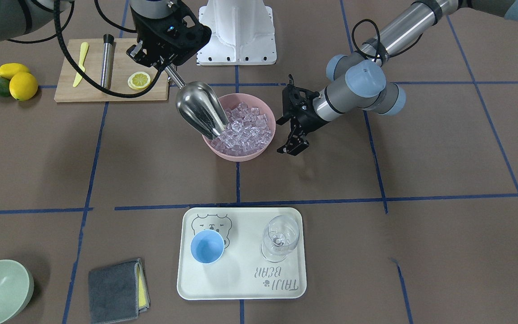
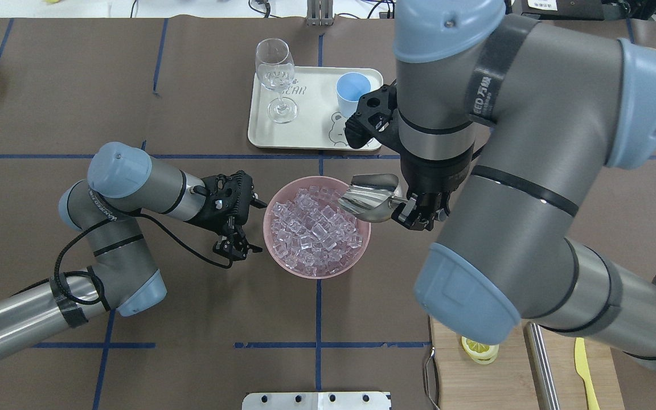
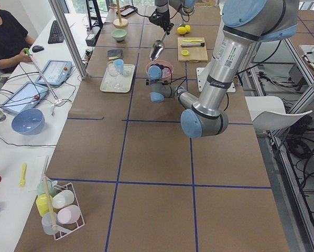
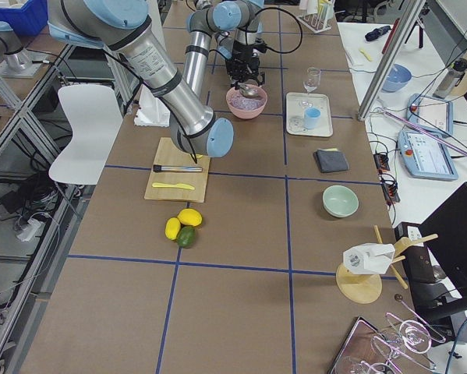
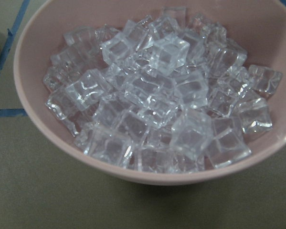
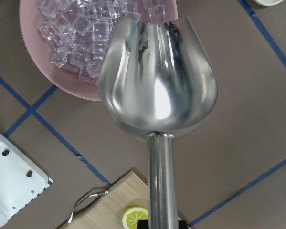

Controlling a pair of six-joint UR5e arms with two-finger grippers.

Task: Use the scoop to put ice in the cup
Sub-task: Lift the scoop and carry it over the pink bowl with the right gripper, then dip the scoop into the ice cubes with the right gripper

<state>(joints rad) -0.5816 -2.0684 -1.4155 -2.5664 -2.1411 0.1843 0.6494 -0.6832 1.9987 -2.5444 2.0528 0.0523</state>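
While the right gripper (image 1: 164, 65) clenches its handle, shiny steel scoop (image 1: 200, 112) slants mouth-first toward clear ice cubes (image 1: 245, 128) in pink bowl (image 1: 236, 155) | left gripper (image 2: 250, 226) released, beside bowl

polished steel scoop (image 6: 157, 86), glassy ice (image 5: 157, 95), matt plastic cup (image 1: 207, 247)

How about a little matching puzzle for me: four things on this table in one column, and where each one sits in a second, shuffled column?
Things:
1. scoop
2. ice
3. cup
4. lemon slice

Places:
A. on the white tray
B. on the wooden board
C. held in the right gripper
D. piled in the pink bowl

Pairs: 1-C, 2-D, 3-A, 4-B.
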